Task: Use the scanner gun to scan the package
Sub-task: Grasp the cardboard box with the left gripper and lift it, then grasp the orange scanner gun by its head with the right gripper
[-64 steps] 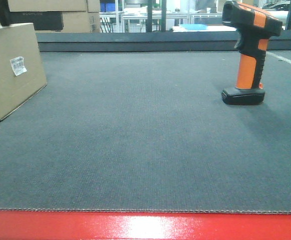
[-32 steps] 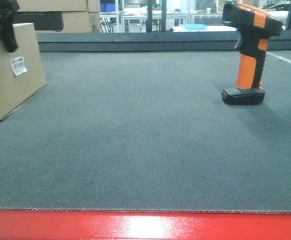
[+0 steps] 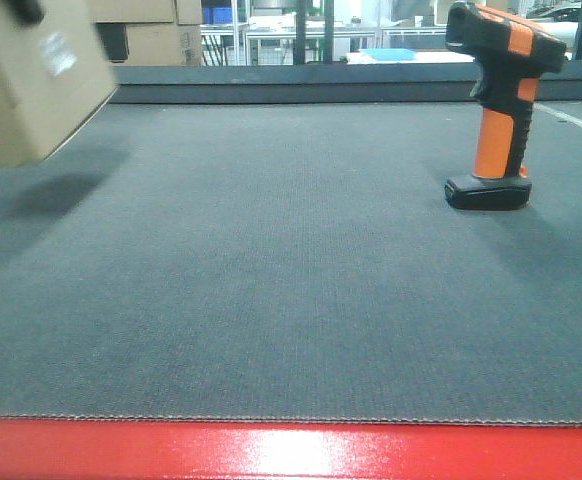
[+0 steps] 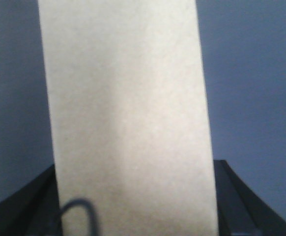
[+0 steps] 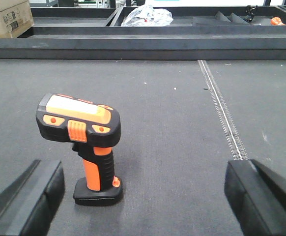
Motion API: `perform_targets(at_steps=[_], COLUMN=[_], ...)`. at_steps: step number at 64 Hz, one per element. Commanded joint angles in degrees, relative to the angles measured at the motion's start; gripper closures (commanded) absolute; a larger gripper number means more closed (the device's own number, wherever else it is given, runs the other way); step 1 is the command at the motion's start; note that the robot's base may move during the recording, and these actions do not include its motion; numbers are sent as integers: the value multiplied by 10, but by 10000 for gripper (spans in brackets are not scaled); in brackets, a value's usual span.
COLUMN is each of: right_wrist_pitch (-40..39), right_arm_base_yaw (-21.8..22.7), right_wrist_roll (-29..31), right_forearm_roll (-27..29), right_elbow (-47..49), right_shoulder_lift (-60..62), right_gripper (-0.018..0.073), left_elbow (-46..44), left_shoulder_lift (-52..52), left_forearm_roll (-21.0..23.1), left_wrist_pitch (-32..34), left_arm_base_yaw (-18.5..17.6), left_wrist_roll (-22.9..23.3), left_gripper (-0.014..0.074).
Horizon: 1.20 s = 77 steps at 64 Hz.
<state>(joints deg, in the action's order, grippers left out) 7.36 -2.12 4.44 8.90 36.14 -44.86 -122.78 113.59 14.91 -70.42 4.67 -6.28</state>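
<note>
The box (image 3: 31, 85) hangs tilted above the far left of the mat (image 3: 291, 300), clear of it, clamped between the jaws of the left gripper (image 4: 133, 201). The scanner (image 5: 81, 142) stands upright at the far right, just ahead of the right gripper (image 5: 143, 196), whose jaws gape wide and hold nothing. Best to steady the box with its label (image 3: 59, 55) facing right (it is blurred now), then close on the orange handle, not the head.
</note>
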Motion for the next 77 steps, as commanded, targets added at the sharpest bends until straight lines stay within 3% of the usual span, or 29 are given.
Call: perform_targets(at_steps=[1,8,19,26,43,61,71,77], right_wrist_pitch=[-11,0,47,29,-179,-311,-386,-443], right_arm_base_yaw=[-10,-35,-81,-99,-100,-100,-100,-106], right_wrist_roll=[1,1,1,1,1,0,-66,-72], right_forearm_roll=[0,0,15,26,24,24,24,23], right_elbow=[4,4,4,-9,-90,-93,-93,-93], right_shoulder_lift=[1,7,9,1,-58,-194,-264,-305], right_gripper=[-10,-10,-10,-10,-10,-10,-10,-10], left_elbow=[-8,-2,36,82,123,123,123,123], left_shoulder_lift=[-18,-19,-21,-30,-35,-35,-35,-35], left_forearm_roll=[131,230,234,234,228,237,237,237], left_wrist_pitch=[5,5,5,5,5,5,5,5], left_arm_base_yaw=[12,28,29,29,0,-10,-10,-10], left_wrist_roll=[-1,-1,-1,-1,-10,-10,-10,-10], left_gripper=[708,708,708,708,708,708,708,708])
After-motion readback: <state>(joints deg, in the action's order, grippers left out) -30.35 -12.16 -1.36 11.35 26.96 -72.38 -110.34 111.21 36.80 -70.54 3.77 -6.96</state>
